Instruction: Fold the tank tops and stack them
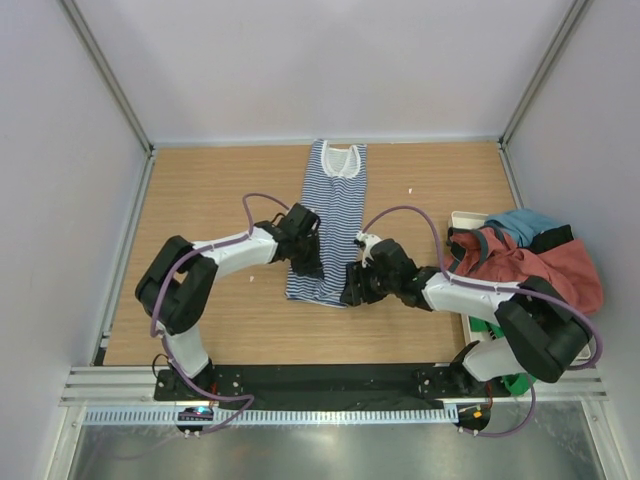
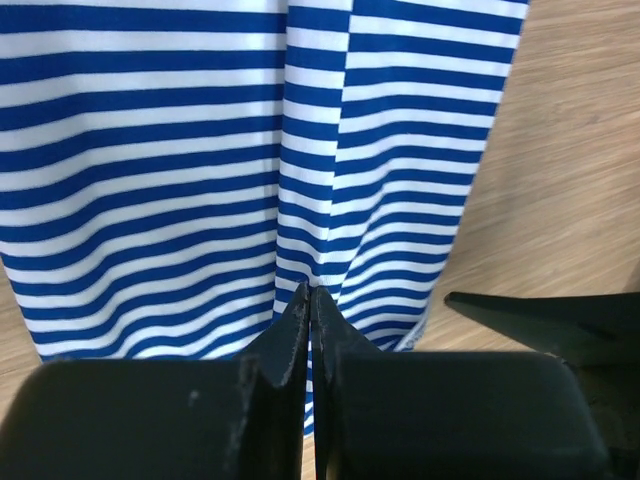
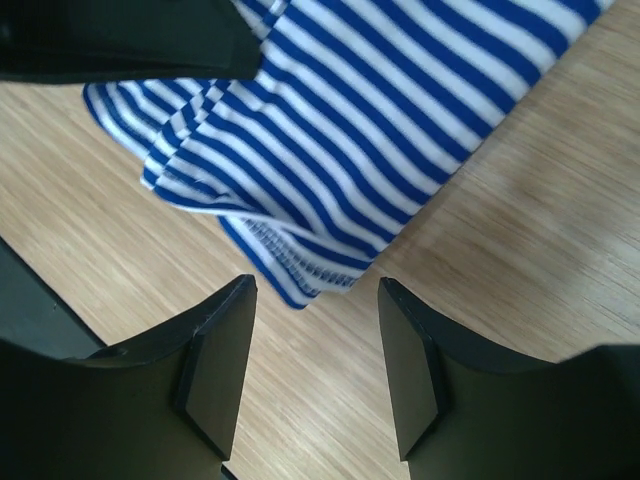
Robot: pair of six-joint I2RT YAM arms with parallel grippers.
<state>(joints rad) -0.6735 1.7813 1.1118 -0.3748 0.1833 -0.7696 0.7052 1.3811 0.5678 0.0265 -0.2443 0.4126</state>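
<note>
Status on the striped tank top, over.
Left gripper jaws shut at striped tank top hem. Right gripper jaws open, near corner. Rust-red tank top heaped aside.

Bare wooden table point(image 1: 200, 200). Carries a striped top point(image 1: 330, 215), flat, laid out full length, reaching from the left gripper's point(image 2: 310, 300) closed tips to the far edge. Near hem corner just ahead of the right gripper's point(image 3: 315, 290) parted fingers. Well right of that gripper, a rust top point(image 1: 540, 265) heaped over a white tray point(image 1: 462, 216).

My claw point(image 2: 310, 298) is pressed closed at the near hem of the striped tank top point(image 2: 150, 150) on the wooden table point(image 2: 570, 170), possibly pinching cloth.
</note>
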